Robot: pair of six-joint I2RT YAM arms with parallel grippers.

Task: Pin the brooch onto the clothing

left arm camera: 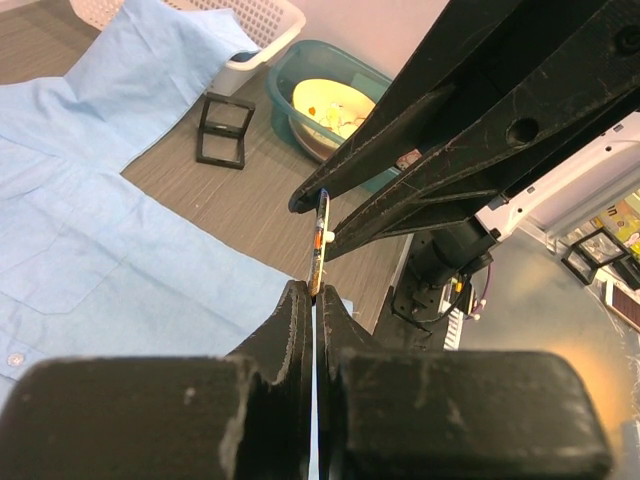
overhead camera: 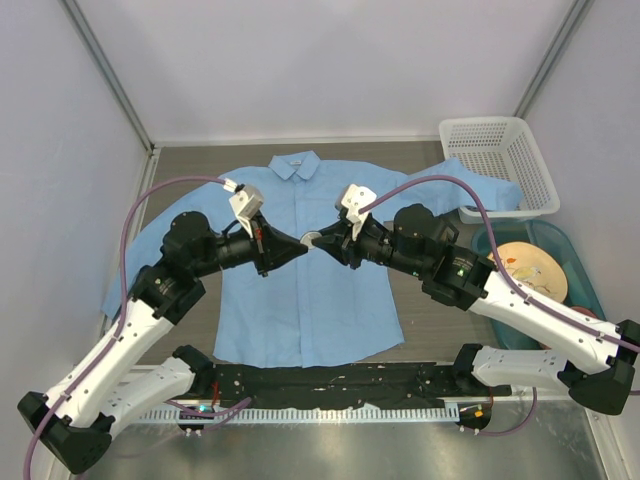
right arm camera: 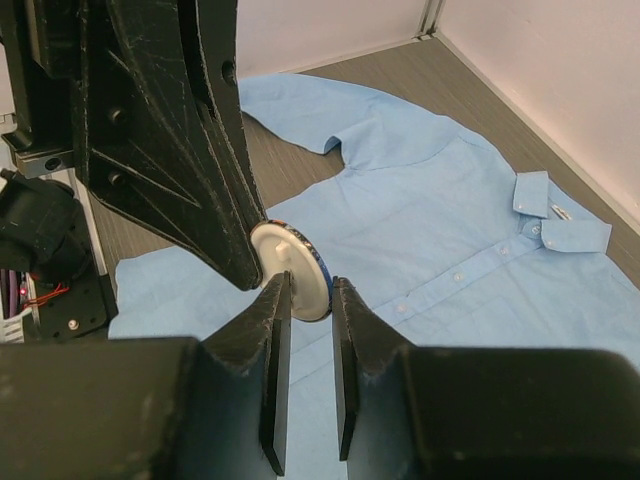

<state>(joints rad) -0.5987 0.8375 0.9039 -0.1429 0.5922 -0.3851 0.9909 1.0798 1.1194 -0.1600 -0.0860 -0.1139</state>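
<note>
The brooch (overhead camera: 313, 240) hangs in the air over the chest of the clothing (overhead camera: 300, 310), a light blue shirt lying flat with its collar at the far side. My left gripper (overhead camera: 302, 246) is shut on the brooch's lower rim. In the left wrist view the brooch (left arm camera: 320, 235) stands edge-on above the closed fingertips (left arm camera: 298, 300). My right gripper (overhead camera: 324, 241) meets it from the right. In the right wrist view its jaws stand narrowly apart on either side of the brooch (right arm camera: 305, 262), whose white back and blue rim show. The right gripper (right arm camera: 310, 287) is clamped.
A white mesh basket (overhead camera: 497, 160) stands at the back right with a shirt sleeve draped over its rim. A teal tub (overhead camera: 583, 262) holding a plate (overhead camera: 530, 270) sits near the right edge. A small black square case (left arm camera: 225, 130) lies on the table beside the tub.
</note>
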